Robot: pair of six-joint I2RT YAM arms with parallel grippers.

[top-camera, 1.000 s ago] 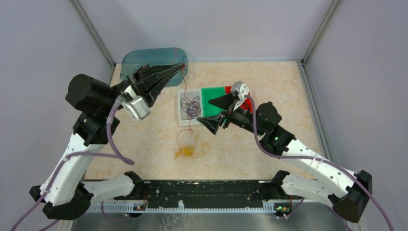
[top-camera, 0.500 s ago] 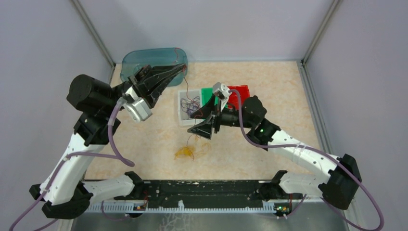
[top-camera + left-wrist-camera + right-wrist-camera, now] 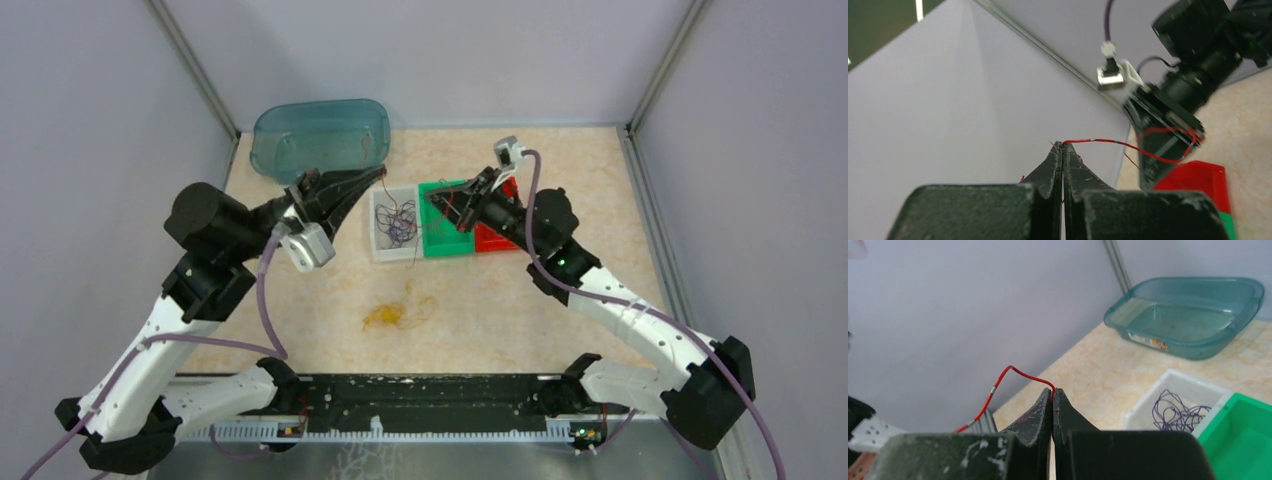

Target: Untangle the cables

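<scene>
A thin red cable [image 3: 1108, 141] runs between my two grippers above the bins. My left gripper [image 3: 383, 172] is shut on one end of it, pinched at the fingertips [image 3: 1063, 144]. My right gripper [image 3: 432, 195] is shut on the same red cable [image 3: 1018, 371], which arches up out of its tips [image 3: 1052, 390]. A curly dark purple clump of cables [image 3: 398, 222] lies in the white bin [image 3: 378, 240]; the right wrist view shows this purple clump [image 3: 1178, 412] too. A yellow-orange clump [image 3: 392, 315] lies loose on the table nearer the arm bases.
A green bin [image 3: 445, 245] and a red bin [image 3: 493, 240] stand in a row right of the white bin. A teal plastic tub [image 3: 320, 135] sits at the back left corner. Grey walls enclose the table on three sides.
My right gripper was open high near the white bin; it swung back over the green bin and shut on the red cable. My left gripper moved down, staying shut.
</scene>
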